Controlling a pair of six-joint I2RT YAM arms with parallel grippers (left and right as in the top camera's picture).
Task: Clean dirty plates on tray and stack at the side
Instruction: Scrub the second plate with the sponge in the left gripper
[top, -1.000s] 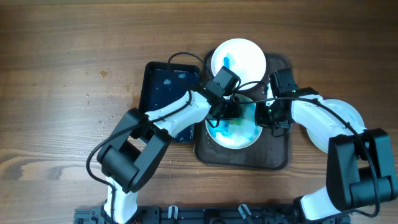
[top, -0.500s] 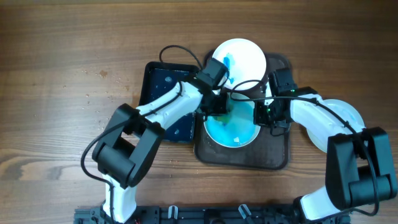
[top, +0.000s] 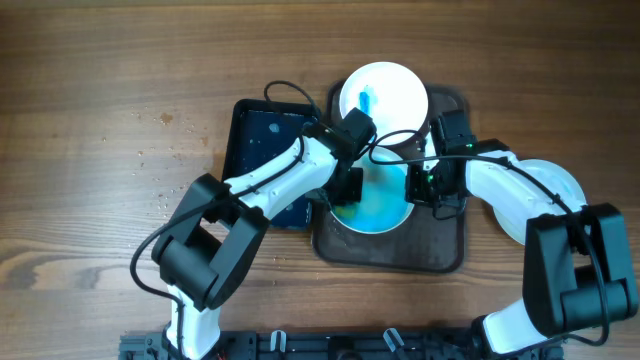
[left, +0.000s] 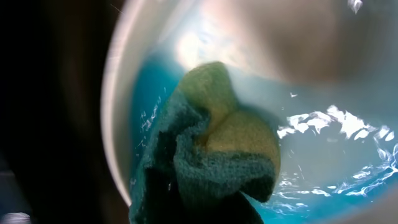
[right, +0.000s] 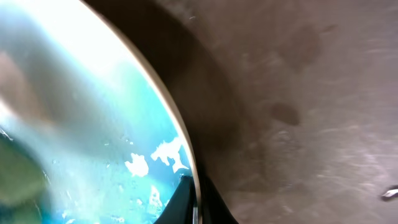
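Midway, at a guess. Near plate (top: 378, 208) on the brown tray (top: 440, 255), wet and smeared blue all over. Scrubbed with a green sponge (left: 217, 155) clamped in the left gripper (top: 350, 188); pinched at the right rim by the right gripper (top: 428, 188). Far plate (top: 385, 95) (one blue streak) unwashed; white plate (top: 565, 185) already set aside, right.

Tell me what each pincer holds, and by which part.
Left pincer: the sponge, gripped at its near end. Right pincer: the blue-smeared plate, pinched at its rim.
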